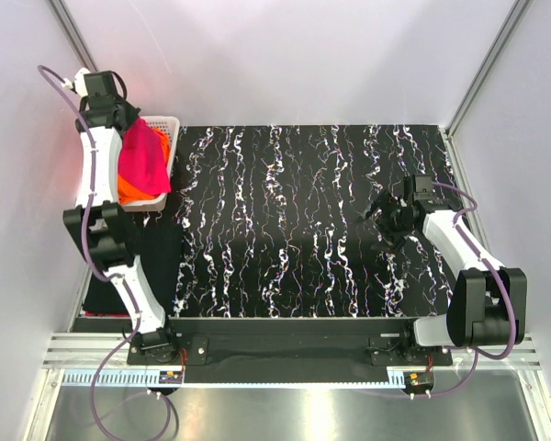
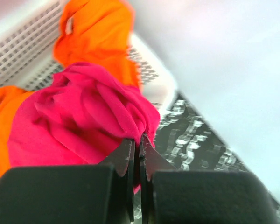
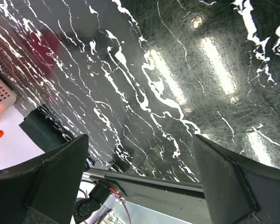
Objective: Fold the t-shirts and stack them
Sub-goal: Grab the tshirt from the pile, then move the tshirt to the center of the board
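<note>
Over the basket (image 1: 163, 120) holding orange t-shirts (image 1: 133, 191), left jaws clamp the pink t-shirt (image 1: 142, 156); right jaws gape.

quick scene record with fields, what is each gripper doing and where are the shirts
left gripper: shut, pinching a fold of the hot pink cloth t-shirt
right gripper: open, empty, above the black white-veined table mat
hot pink cloth t-shirt: bunched, lying on the bright orange cloth t-shirt
white lattice plastic basket: far left corner of the mat, holds both shirts
stage: picking the first shirt, no folding started
</note>
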Available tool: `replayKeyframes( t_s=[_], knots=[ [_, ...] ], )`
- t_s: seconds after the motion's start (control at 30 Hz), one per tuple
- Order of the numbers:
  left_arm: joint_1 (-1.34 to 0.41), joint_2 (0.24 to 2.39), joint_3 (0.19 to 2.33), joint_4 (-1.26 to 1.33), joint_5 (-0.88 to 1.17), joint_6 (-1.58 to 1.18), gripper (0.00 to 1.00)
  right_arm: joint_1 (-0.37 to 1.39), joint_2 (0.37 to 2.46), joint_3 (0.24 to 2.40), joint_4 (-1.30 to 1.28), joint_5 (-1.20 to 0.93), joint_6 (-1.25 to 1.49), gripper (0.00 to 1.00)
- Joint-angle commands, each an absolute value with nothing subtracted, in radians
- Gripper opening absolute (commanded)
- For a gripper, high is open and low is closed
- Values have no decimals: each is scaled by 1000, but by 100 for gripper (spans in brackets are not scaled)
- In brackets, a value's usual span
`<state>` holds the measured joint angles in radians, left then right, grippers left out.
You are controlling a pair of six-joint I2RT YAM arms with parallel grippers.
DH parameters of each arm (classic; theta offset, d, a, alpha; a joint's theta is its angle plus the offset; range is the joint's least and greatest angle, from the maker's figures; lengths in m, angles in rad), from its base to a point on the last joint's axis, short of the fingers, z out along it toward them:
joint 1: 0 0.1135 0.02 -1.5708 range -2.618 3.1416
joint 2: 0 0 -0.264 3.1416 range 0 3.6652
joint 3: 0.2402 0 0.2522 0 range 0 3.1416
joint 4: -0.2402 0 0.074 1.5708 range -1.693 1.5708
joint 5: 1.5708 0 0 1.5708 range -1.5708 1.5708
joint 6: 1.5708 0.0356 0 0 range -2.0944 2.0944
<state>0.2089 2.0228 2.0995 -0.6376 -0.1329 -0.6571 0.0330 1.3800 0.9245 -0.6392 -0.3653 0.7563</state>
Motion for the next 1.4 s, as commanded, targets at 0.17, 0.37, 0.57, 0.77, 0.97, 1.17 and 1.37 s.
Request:
replayKeyframes(
  t_s=[0.17, 0.37, 0.57, 0.77, 0.97, 1.17, 1.37],
  knots=[
    [196, 1827, 2078, -500, -97, -666, 0, 31, 1328, 956, -652, -403, 750, 100],
    [196, 1772, 2206, -491, -58, -629, 0, 29, 1310, 946, -652, -396, 765, 100],
    [196, 1724, 2296, -422, -19, -650, 0, 29, 1316, 954, -650, -397, 773, 100],
    [192, 1677, 2322, -345, 104, -762, 0, 31, 1330, 973, -653, -408, 773, 100],
    [63, 1593, 2275, -310, 166, -828, 0, 43, 1339, 1003, -692, -390, 753, 100],
    [-209, 1441, 2012, -325, 147, -792, 0, 46, 1342, 1011, -758, -527, 672, 100],
    [-538, 1342, 1619, -437, 60, -716, 18, 44, 1253, 986, -839, -566, 583, 100]
  ],
)
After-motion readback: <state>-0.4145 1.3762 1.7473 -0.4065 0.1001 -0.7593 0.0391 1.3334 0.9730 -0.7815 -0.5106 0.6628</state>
